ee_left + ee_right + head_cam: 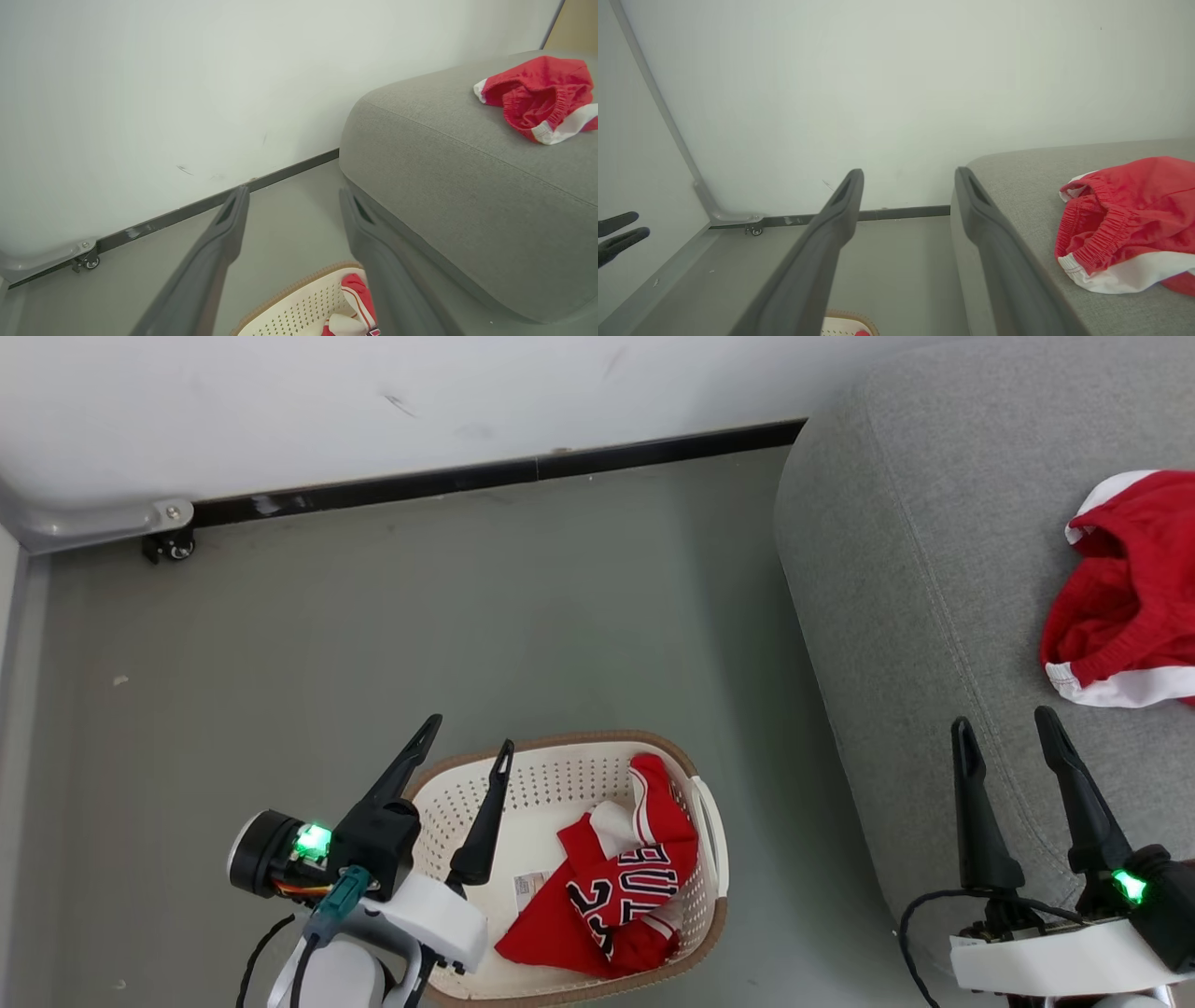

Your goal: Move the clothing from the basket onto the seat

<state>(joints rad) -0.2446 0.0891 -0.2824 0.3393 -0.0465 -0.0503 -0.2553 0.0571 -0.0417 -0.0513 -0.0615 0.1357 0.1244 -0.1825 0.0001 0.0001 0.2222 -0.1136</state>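
- Grey floor (467, 616), white wall (373, 392) beyond the basket (569, 782).
- The basket, on the floor, holds the jersey (616, 896).
- Right of the basket, the seat (934, 569) carries the shorts (1130, 597).
- Both spread, empty: left gripper (470, 732) over the basket's left rim, right gripper (1001, 717) over the seat.

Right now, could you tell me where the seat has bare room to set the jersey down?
The seat is bare from its rounded edge beside the floor across to the shorts, and in the strip between the shorts and the right gripper. Crowded: the far right, where the shorts lie.
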